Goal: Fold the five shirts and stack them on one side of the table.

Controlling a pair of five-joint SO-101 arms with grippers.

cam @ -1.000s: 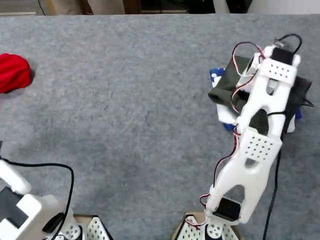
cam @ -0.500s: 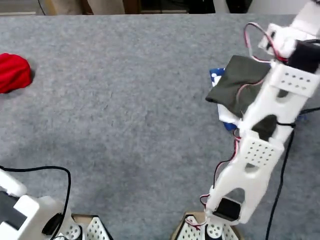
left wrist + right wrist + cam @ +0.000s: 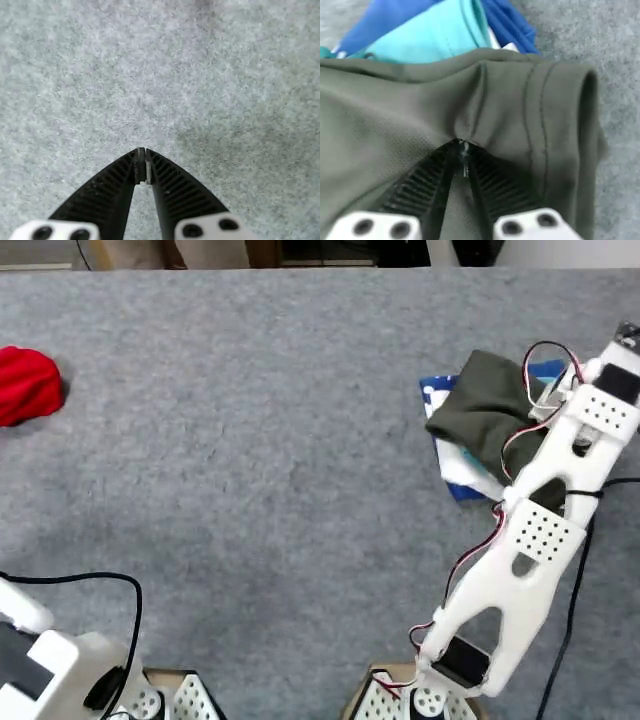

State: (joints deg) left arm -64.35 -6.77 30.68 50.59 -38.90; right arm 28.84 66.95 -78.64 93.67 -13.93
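A dark olive shirt (image 3: 485,410) lies on top of a pile at the table's right side, over a blue shirt (image 3: 432,392) and a white and teal one (image 3: 462,468). My right arm (image 3: 540,530) stretches to the pile's right edge. In the right wrist view my right gripper (image 3: 464,165) is shut on a pinch of the olive shirt (image 3: 420,100), with the teal shirt (image 3: 430,35) and blue shirt (image 3: 507,22) beyond. A crumpled red shirt (image 3: 28,385) sits at the far left. My left gripper (image 3: 141,165) is shut, holding nothing, over bare grey carpet.
The grey carpeted table (image 3: 260,440) stretches wide between the red shirt and the pile. My left arm's base and black cable (image 3: 60,655) sit at the near left corner. The pile is close to the table's right edge.
My right arm swung up and to the right, then came down at the pile's right edge. The olive shirt drew in from the right into a more compact shape. The left arm barely shifted.
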